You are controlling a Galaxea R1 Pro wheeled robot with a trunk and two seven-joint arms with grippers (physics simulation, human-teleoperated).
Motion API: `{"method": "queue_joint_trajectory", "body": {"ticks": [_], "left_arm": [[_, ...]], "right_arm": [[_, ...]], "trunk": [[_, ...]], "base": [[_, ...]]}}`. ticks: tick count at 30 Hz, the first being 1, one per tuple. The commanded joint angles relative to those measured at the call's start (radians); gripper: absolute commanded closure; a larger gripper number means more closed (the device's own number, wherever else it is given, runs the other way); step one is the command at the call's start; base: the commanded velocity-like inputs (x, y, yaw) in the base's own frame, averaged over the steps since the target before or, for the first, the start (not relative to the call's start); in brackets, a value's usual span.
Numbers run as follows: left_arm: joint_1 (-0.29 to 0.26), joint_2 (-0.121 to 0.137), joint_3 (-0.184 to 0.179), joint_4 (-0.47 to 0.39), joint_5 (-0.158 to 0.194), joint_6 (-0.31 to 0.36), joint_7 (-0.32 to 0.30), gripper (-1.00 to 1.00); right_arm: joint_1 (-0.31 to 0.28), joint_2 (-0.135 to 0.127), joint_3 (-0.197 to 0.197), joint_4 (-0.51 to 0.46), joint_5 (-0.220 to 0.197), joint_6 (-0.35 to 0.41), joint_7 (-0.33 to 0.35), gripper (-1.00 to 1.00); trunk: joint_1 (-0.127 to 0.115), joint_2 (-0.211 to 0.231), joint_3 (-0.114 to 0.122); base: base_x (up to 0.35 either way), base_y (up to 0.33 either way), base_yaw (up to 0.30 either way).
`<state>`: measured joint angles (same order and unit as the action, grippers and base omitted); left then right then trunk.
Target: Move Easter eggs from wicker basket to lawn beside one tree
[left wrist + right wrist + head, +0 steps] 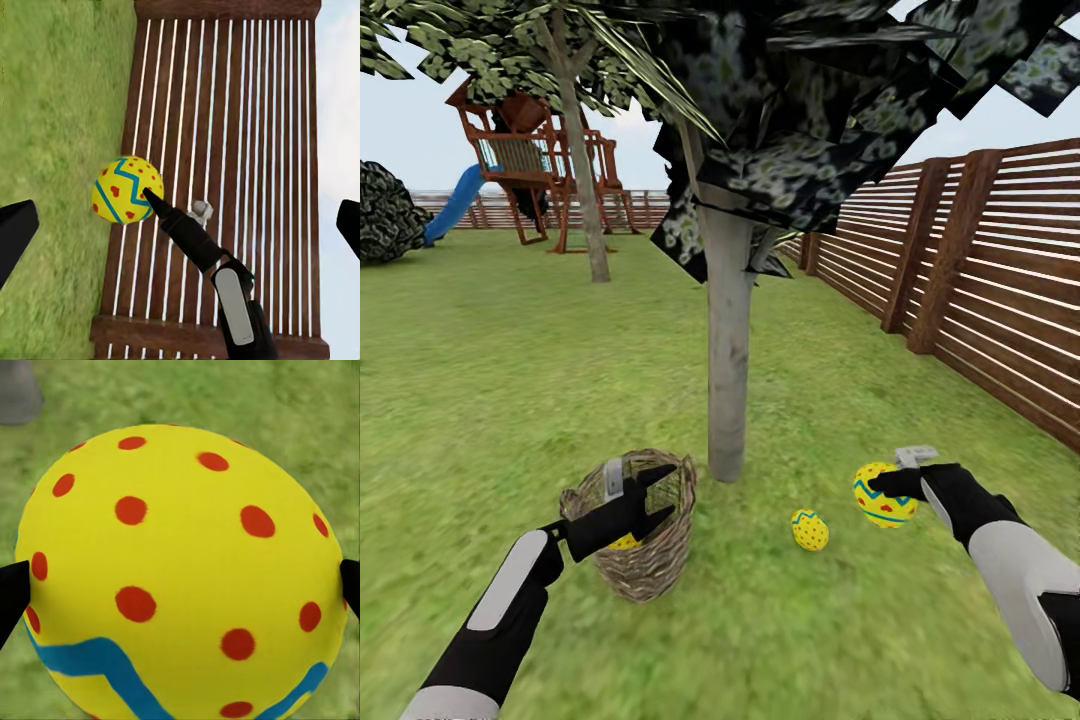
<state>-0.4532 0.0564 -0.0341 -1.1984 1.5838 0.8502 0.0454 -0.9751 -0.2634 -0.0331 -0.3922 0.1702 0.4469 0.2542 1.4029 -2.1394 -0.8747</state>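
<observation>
Gripping a wordless dotted egg (884,496), right fingers (888,484) near tree (728,350).

The third egg (624,542) in the wicker basket (650,560) shows only as a yellow sliver behind the left gripper (650,495) and the woven wall; its pattern cannot be read; the tree (727,350) loses its crown to the head view's top edge; the held egg (180,577) runs off the bottom of the right wrist view, and the right gripper's fingertips (11,592) show only as dark corners at either side; in the left wrist view the left gripper's fingertips (15,232) are likewise cut by the edges; whether the held egg touches the lawn (480,380) cannot be told.
</observation>
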Motion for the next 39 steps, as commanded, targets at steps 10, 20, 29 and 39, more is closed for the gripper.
{"method": "queue_joint_trajectory", "body": {"ticks": [10,20,29,39], "left_arm": [[-0.007,-0.100,-0.001,0.002,-0.315,-0.031,0.005,-1.00],[-0.007,-0.109,-0.049,0.003,-0.318,-0.083,0.005,-1.00],[-0.007,-0.109,-0.064,0.003,-0.317,-0.083,0.004,-1.00],[-0.007,-0.109,-0.067,0.002,-0.315,-0.083,0.001,-1.00]], "right_arm": [[0.003,0.004,-0.002,-0.001,0.011,-0.006,-0.041,1.00],[0.003,0.027,-0.003,0.000,0.009,-0.004,-0.043,1.00],[0.003,0.024,-0.004,-0.001,0.011,-0.003,-0.043,1.00],[0.003,0.027,-0.004,0.000,0.010,-0.004,-0.043,1.00]], "trunk": [[0.000,0.000,-0.001],[0.000,0.000,-0.001],[0.000,0.000,-0.001],[0.000,0.000,-0.001]], "base": [[0.000,0.000,-0.024],[0.000,0.000,-0.278],[0.254,-0.058,-0.287],[0.254,-0.011,-0.270]]}}
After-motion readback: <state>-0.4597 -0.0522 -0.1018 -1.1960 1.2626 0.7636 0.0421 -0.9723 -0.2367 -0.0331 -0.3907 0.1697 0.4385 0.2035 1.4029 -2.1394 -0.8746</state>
